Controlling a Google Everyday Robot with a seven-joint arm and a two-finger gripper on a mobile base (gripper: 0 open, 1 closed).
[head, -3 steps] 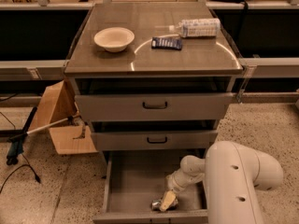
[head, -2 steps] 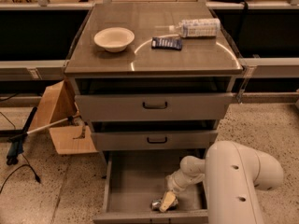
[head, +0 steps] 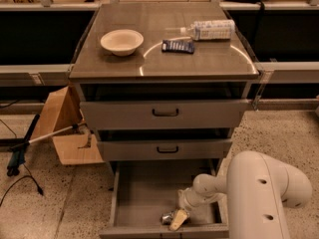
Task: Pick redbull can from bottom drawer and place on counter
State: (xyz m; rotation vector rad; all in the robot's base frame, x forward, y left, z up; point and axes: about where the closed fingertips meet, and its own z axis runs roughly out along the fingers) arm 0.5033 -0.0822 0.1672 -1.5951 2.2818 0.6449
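Camera view looking down on a grey metal cabinet with its bottom drawer (head: pixel 144 193) pulled open and the two upper drawers (head: pixel 164 114) shut.

Stage of task: early, at the grasp. Reach into the drawer done, with the white arm (head: pixel 259 193) bent down from the lower right and the gripper (head: pixel 175 219) low at the drawer's front edge. Lift not yet made. Remaining, by judgement: securing the can, raising it clear of the drawer front, carrying it up past both shut drawers, and setting it on the counter (head: pixel 209 63).

Redbull can (head: pixel 167 217) lying on the drawer floor near the front wall, right of centre, showing only as a small silvery glint. Placed at the gripper's tip, touching or just beside it on the left. The gripper is open, not closed on the can.

On the counter: cream bowl (head: pixel 121 41) at left, dark blue packet (head: pixel 178 46) near centre, clear plastic bottle (head: pixel 209 30) on its side at back right. Bare surface toward the front edge, probably suitable for the placement.
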